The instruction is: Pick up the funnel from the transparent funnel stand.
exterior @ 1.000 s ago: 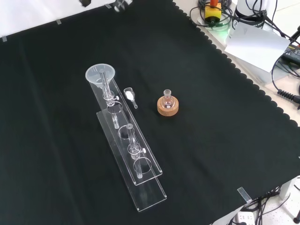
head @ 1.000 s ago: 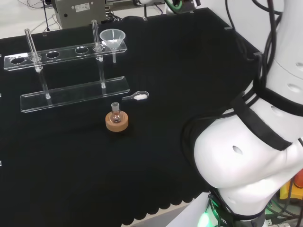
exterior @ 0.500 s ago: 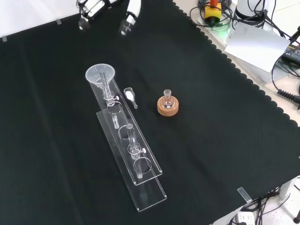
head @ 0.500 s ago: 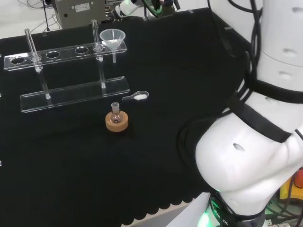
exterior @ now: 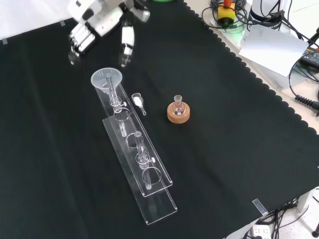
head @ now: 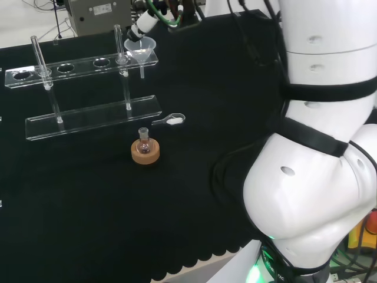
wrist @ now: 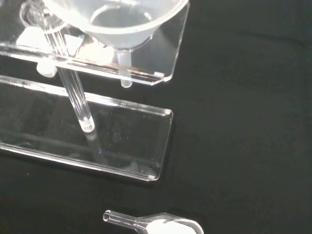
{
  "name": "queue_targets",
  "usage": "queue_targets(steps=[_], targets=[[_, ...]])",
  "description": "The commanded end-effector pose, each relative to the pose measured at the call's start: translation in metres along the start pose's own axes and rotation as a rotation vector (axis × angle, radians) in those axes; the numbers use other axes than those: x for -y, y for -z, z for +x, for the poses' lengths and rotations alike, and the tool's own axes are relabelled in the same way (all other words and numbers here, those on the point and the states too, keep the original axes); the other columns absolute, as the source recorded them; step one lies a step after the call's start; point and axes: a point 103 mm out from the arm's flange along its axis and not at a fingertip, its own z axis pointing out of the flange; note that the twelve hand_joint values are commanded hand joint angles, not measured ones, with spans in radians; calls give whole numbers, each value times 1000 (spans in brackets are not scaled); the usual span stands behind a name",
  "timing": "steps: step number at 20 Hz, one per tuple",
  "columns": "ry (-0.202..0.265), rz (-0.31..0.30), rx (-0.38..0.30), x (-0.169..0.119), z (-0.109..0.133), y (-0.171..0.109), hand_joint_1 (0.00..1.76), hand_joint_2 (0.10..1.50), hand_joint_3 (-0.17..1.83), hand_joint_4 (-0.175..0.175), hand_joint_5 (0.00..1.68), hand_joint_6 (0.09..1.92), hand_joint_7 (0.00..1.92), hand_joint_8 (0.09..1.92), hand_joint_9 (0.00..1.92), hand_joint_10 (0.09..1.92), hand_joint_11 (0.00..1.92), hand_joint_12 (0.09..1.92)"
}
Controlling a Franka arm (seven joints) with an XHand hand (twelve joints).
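One funnel (exterior: 106, 79) sits in the funnel stand (exterior: 142, 172); the hand (exterior: 94, 22) hovers just beyond, fingers seemingly spread and empty

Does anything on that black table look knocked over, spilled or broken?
Nothing stands out. The funnel sits upright in the end hole of the clear stand, the small flask stands straight in its cork ring, and the little scoop keeps its white powder inside. The hand hovers beyond the funnel, fingers open.

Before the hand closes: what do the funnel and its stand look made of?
Funnel: translucent, slightly milky, probably plastic; the wrist view shows a cloudy bowl. Funnel stand: clear sheet with bright sharp edges, likely acrylic, though glass can't be ruled out.
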Motion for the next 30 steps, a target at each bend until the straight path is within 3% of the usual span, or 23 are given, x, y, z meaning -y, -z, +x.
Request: queue_targets(steps=[1, 11, 16, 24, 25, 30], targets=[[13, 97, 48, -16, 21, -14, 409, 765, 287, 20, 9, 87, 0, 389, 45, 811, 92, 1576], [33, 84, 98, -10, 30, -18, 470, 738, 287, 6, 45, 87, 0, 452, 92, 846, 196, 1562], [29, 73, 166, -8, 34, -19, 522, 734, 289, 5, 55, 87, 0, 468, 96, 844, 198, 1554], [-7, 118, 219, -11, 35, -21, 641, 728, 295, 8, 85, 87, 0, 456, 89, 842, 190, 1544], [-36, 122, 226, -12, 35, -21, 647, 728, 297, 10, 90, 87, 0, 455, 89, 842, 191, 1542], [-26, 127, 231, -16, 33, -23, 668, 712, 341, 16, 157, 87, 0, 521, 113, 839, 199, 1527]])
